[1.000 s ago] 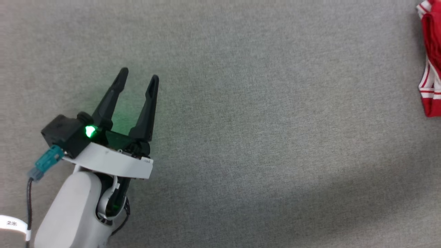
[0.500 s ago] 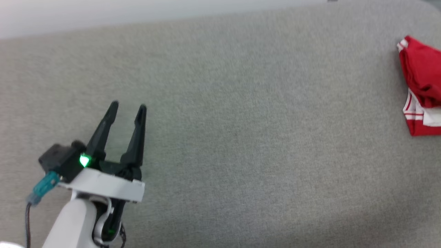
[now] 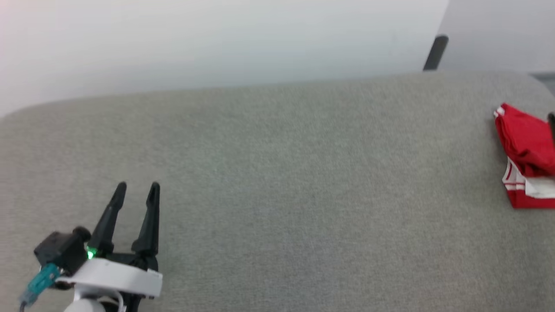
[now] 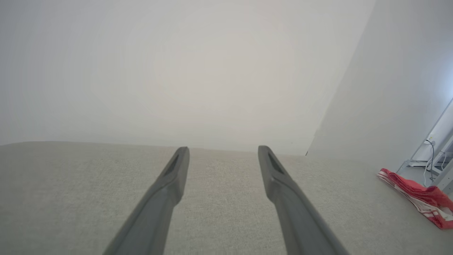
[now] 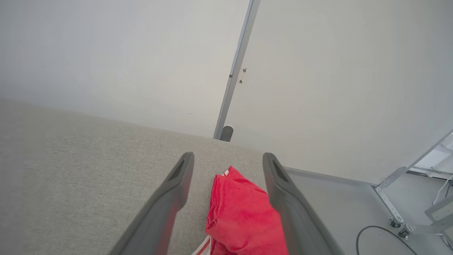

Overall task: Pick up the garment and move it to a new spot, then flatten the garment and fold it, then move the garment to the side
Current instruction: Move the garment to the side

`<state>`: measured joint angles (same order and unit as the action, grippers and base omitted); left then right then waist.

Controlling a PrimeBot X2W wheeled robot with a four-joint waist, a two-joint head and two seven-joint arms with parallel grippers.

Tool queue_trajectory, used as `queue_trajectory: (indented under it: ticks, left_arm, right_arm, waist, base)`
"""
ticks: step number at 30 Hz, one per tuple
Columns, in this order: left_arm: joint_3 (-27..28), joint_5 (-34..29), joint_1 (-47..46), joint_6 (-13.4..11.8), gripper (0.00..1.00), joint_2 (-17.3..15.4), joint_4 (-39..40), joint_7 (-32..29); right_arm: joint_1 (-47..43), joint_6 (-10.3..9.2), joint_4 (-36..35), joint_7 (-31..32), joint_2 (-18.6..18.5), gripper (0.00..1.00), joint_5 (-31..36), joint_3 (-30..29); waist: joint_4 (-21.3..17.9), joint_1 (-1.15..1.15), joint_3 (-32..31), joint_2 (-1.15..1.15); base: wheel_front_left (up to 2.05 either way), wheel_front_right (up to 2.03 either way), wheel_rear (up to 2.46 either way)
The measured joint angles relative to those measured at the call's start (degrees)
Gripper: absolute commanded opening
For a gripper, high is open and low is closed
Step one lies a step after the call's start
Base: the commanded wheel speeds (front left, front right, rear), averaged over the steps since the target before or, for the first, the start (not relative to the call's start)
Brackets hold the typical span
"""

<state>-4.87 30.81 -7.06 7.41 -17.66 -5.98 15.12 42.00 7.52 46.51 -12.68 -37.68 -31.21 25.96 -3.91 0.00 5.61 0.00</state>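
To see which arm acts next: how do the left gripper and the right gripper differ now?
The left gripper points over bare grey tabletop; the right gripper points at the red garment, seen between its fingers. The left gripper is far from the garment; the right gripper is close to it, by the table's right edge. Both are open and hold nothing.

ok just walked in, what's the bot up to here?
A two-armed robot is working a red garment on a grey fabric table. The garment lies bunched, possibly folded, at the table's right edge. The right pincer is open. In its wrist view the garment sits between its fingers, but they are not clamped on it. The left pincer is open and empty over bare table, well away from the garment.
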Motion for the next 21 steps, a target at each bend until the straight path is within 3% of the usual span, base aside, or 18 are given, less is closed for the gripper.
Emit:
queue_trajectory:
  ticks: [21]
  left_arm:
    - [5.59, -2.64, 7.9, -0.01, 1.0, 1.01, -0.12, 0.0]
  right_arm:
    - [-23.15, 0.0, -15.22, -2.18, 11.56, 1.0, 9.62, -18.66]
  waist:
    - [5.18, 0.0, -7.95, 0.0]
  base:
    - [0.0, 0.0, 0.0]
